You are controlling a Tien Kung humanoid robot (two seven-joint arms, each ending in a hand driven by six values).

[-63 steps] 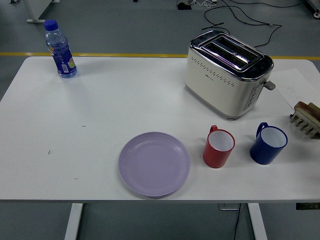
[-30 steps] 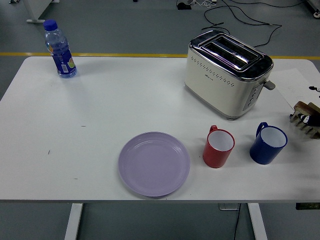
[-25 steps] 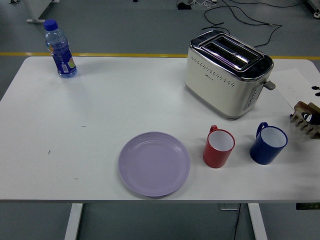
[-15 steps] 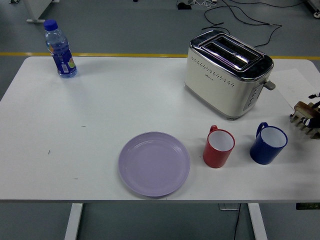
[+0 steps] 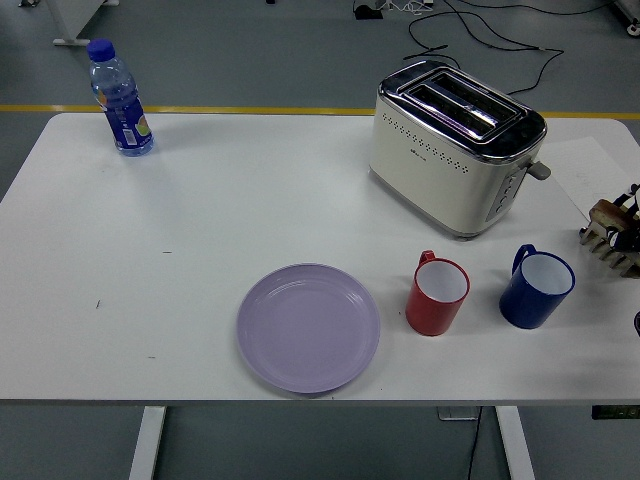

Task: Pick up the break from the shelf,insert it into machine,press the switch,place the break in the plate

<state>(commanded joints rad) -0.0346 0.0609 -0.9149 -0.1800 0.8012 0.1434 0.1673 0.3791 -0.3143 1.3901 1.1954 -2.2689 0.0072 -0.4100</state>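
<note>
The cream-and-chrome two-slot toaster sat at two o'clock on the white counter, slots empty. At three o'clock stood the wooden slatted shelf with brown bread on it — the right hand only just showed beside it, its fingers' state impossible to tell. The lilac round plate lay bare at six o'clock — a red mug and blue mug were to its right.

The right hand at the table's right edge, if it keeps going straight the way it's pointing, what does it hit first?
Probably the wooden rack: the right hand's dark fingertips show right over it. Depth and exact heading are unclear, with so little of the hand in view.
</note>
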